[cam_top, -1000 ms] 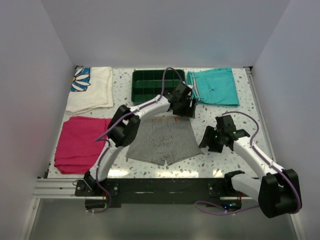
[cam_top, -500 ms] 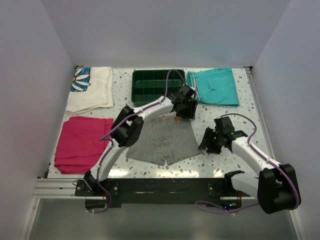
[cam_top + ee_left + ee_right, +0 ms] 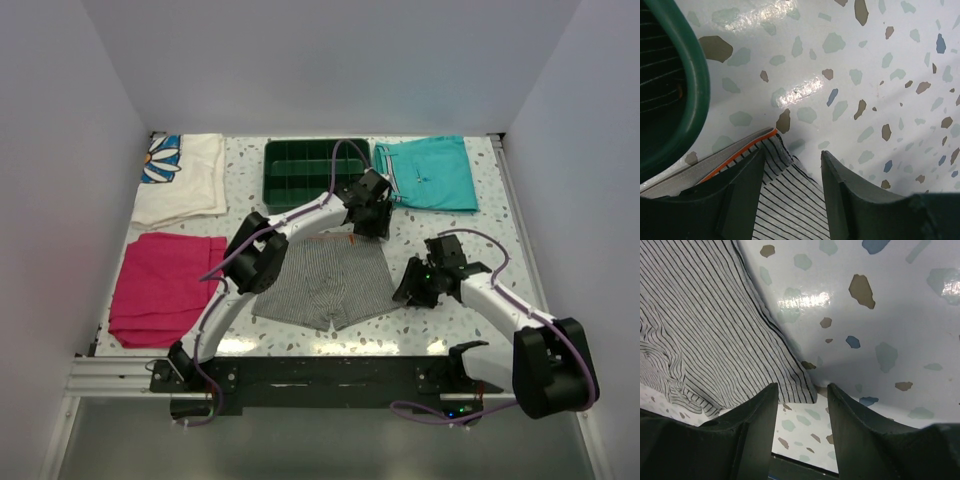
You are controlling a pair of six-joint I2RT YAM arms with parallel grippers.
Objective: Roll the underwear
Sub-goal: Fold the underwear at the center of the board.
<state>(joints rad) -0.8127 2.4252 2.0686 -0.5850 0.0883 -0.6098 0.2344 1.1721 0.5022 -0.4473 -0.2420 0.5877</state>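
The underwear (image 3: 325, 283) lies flat on the speckled desk (image 3: 245, 180), just on the near side of the green tray (image 3: 300, 148). Its waistband faces the tray.

The left tool (image 3: 372, 228) stands at the waistband's right corner, close to the tray's near right corner. In the left wrist view the tool (image 3: 792, 156) has its jaws partly apart. The striped corner of the underwear (image 3: 785, 195), with its orange trim, lies in the gap between them. The cloth is straddled, not pinched.

The right tool (image 3: 404, 293) sits further from the tray, at the garment's right leg hem. From the right wrist camera its jaws (image 3: 800, 389) are likewise partly apart. The hem corner (image 3: 800, 385) lies right at the mouth of the gap and nothing is clamped.

Against a second ago, the left tool has barely shifted toward the tray's right end. The right tool has hardly moved either, and was already beside the cloth's edge. The underwear lies as before.

The tray is split by ribs into compartments, and I cannot tell whether anything lies in them. Its rim (image 3: 695, 90) shows beside the left tool. A white flower-print cloth (image 3: 185, 180) lies left of the tray, a magenta cloth (image 3: 165, 285) left and nearer, and teal shorts (image 3: 430, 172) just to its right.
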